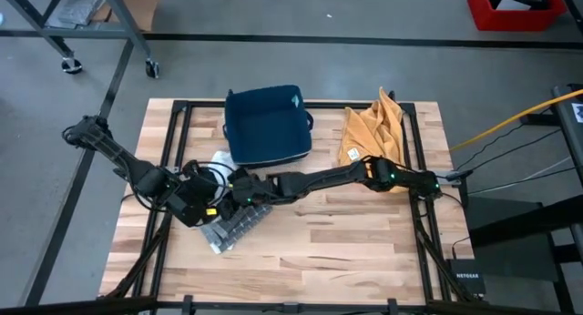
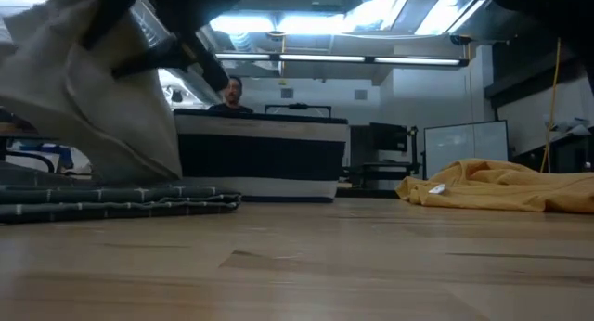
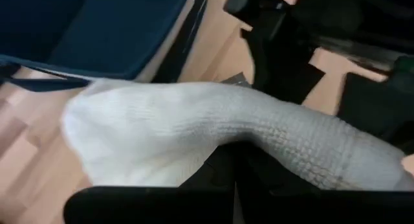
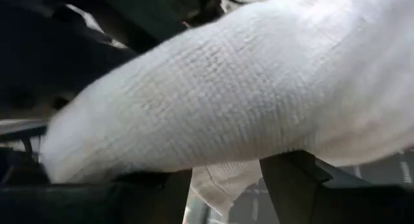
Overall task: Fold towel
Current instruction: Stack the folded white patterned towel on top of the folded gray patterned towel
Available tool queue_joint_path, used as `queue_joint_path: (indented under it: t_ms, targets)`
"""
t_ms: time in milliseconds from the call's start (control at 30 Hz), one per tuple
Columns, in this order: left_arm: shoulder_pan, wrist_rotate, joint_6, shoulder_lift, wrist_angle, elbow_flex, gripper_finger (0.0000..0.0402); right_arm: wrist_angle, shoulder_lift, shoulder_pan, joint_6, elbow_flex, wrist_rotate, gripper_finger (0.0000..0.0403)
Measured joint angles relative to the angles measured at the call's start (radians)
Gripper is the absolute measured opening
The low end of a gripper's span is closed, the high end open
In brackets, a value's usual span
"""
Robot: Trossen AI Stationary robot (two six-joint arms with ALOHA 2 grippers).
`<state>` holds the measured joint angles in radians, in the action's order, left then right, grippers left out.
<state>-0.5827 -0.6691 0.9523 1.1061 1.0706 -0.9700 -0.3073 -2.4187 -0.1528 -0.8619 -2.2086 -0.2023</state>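
Left gripper (image 1: 217, 208) is clamped shut on the white towel (image 3: 213, 130), holding a bunch of its waffle-weave cloth over the table's left middle; in the left wrist view the cloth drapes across that arm's own dark fingers. Just to its right the right gripper (image 1: 239, 192), at the end of an arm stretched across from the right side, meets the same towel with its jaws standing apart, and in the right wrist view the cloth (image 4: 259, 101) lies over and between its fingers (image 4: 304, 185), though a firm grip there cannot be told. From table height the white towel (image 2: 88, 98) hangs lifted at the left, its lower edge coming down to a grey checked towel (image 1: 239, 226) that lies flat on the wooden table (image 1: 346, 251), just near of both grippers. Farther off, at the far middle of the table, sits a dark blue fabric bin (image 1: 266, 126), and to its right, at the far right, a crumpled yellow-brown cloth (image 1: 372, 131). Beyond the table, in the room behind, a person (image 2: 232, 94) shows above the blue bin's edge
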Motion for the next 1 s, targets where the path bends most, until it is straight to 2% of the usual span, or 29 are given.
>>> queue_joint_path:
  t_ms: [167, 400, 533, 633, 1000]
  targets:
    - [-0.027, -0.008, 0.002, -0.004, 0.107, -0.027, 0.0001, 0.064, -0.001, -0.013, -0.045, -0.002, -0.067, 0.0177]
    - [-0.060, 0.020, 0.034, -0.013, 0.193, -0.026, 0.0001, 0.148, -0.030, -0.012, -0.075, -0.003, -0.074, 0.0177]
    - [-0.080, 0.026, 0.083, -0.012, 0.219, -0.023, 0.0001, 0.215, -0.057, -0.011, -0.104, -0.002, -0.038, 0.0177]
    - [-0.098, 0.027, 0.119, -0.011, 0.203, -0.012, 0.0001, 0.210, -0.064, -0.017, -0.110, -0.002, -0.013, 0.0177]
    - [-0.161, 0.046, 0.191, 0.035, -0.039, 0.091, 0.0001, 0.109, -0.069, -0.053, -0.076, -0.001, 0.021, 0.0177]
